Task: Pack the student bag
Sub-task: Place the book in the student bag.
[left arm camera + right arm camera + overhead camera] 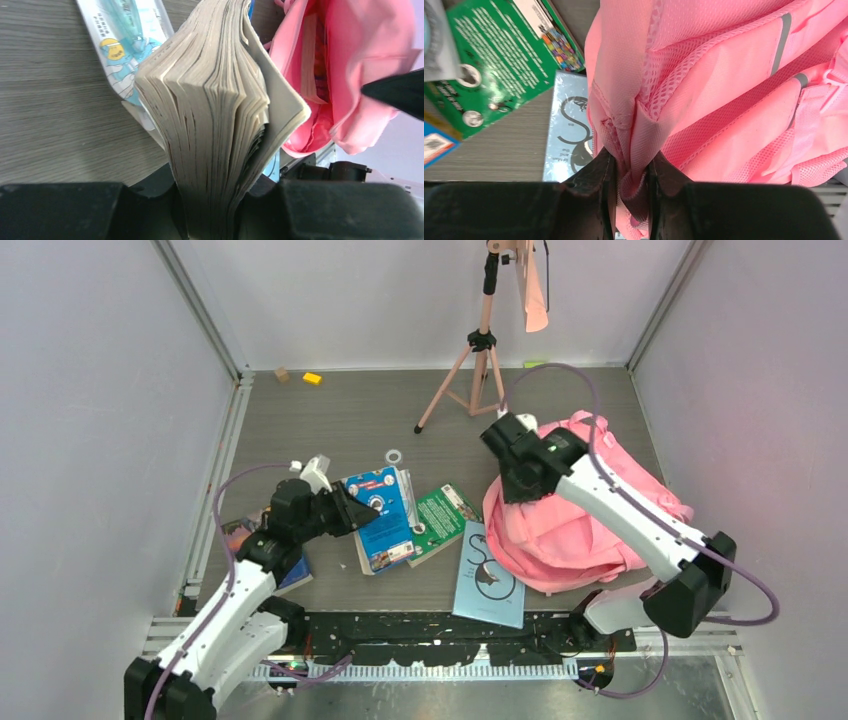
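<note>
Grey wood-grain tabletop (350,410), enclosed by pale walls on three sides, serving as work surface.

Large bright pink fabric backpack (590,510) lying on right half of tabletop, slumped, mouth facing toward centre. Right gripper (630,172) pinching a fold of pink fabric and mesh at the bag's opening edge, jaws clamped on it; judged to be lifting the rim to keep the mouth open for loading. Pale-edged item showing inside the opening in left wrist view, identity unclear.

Left gripper (212,210) clenched on the page-edge side of a thick blue-covered book (382,518), yellowed page block fanning upward toward the bag in left wrist view. Held edge-on, likely so as to slide into the opened mouth.

Lying just beside the held book: green-covered paperback (442,522), flat, partly overlapped. Pale blue thin booklet with black lettering (490,575) resting flat at near edge, tucked partly under the bag. Further book (290,575) partly hidden under left arm.

Standing at far side: pink tripod stand (478,360), feet on tabletop. Small yellow block (313,378) and small tan cube (282,374) resting near far left corner, well apart from the work. Small white ring (393,455) lying beyond the books.
</note>
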### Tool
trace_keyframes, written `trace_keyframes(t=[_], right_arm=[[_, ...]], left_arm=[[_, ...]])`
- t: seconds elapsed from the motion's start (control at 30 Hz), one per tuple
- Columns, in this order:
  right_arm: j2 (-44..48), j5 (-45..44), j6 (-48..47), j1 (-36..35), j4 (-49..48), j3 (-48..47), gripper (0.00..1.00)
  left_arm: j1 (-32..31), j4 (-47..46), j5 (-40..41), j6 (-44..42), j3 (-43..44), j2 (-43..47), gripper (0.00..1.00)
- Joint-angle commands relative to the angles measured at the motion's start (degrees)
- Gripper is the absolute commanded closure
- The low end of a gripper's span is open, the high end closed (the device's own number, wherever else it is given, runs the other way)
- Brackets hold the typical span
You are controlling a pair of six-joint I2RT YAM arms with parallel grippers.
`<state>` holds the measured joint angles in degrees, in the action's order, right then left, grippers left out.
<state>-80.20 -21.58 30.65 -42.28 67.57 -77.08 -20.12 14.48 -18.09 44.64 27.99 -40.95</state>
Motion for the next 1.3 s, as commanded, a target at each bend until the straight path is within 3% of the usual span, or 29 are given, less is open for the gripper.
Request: trace_keyframes(t=[0.0, 0.33, 0.5, 0.67, 1.07, 1.27], right_arm=[[3.65, 8.29, -4.78, 4.82, 0.21, -7.85, 1.0], [7.19, 20.03, -5.54, 12.26, 2.32, -20.11, 1.0], [7.95, 23.75, -3.91, 12.89, 0.42, -20.84, 1.0], [9.38, 24.41, -2.14, 12.93, -2.68, -19.38, 1.0], [11.03, 24.78, -0.4, 13.01, -6.73, -16.19, 1.0], [11.24, 24.24, -0.64, 13.01, -6.89, -15.79, 1.0]], left_arm=[[-0.89, -16.75, -8.17, 3.7, 4.37, -6.91, 1.0], [-17.1, -35.66, -5.32, 11.59, 11.89, -28.38, 1.0], [-23.19, -49.74, -4.91, 19.4, 13.33, -39.82, 1.0], [-29.06, -53.62, -3.86, 22.78, 18.59, -49.77, 1.0], [-34.62, -63.88, 2.3, 30.57, 29.51, -66.96, 1.0], [-35.74, -66.76, 6.02, 31.82, 33.32, -70.9, 1.0]])
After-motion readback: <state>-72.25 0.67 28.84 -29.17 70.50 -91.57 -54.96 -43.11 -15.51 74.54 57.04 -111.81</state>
